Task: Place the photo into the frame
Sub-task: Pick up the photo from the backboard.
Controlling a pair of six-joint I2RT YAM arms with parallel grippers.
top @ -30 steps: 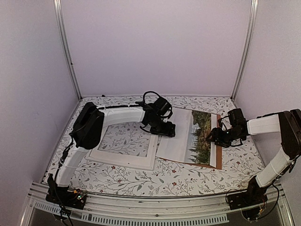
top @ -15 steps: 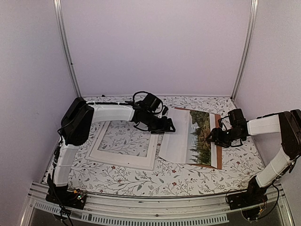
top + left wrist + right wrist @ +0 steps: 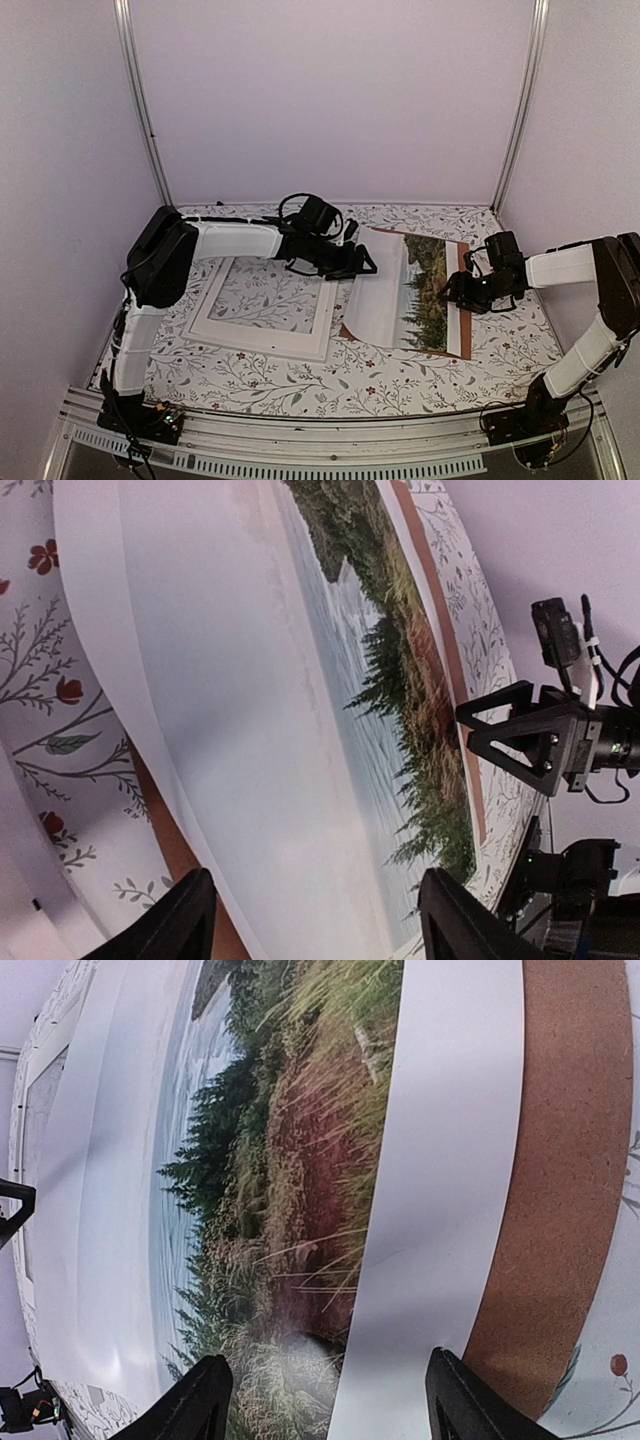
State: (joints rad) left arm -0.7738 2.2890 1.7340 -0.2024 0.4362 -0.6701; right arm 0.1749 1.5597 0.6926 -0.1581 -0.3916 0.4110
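A: Here, where does the photo [image 3: 385, 295] lie?
B: On the right half of the floral-patterned desk [image 3: 400, 375], picture side up. It lies over a brown backing panel [image 3: 466, 338], which shows as a strip along its right edge and as a corner at its near left. The photo's left white border curls up off the panel.
A: And the frame [image 3: 255, 340]?
B: Flat on the desk just to the left of the photo, with the desk's pattern showing through its middle.
A: The left tool [image 3: 360, 262]?
B: At the photo's raised left edge, near the far corner, with the arm stretched along the far side of the frame. In the wrist view its fingers [image 3: 185, 925] stand apart and the white border shows between them. Whether either finger touches the sheet cannot be told.
A: The right tool [image 3: 447, 292]?
B: Over the right part of the photo, above the trees and the white border. Its fingers [image 3: 200, 1405] are spread too and clamp on nothing. Whether they touch the paper cannot be told.
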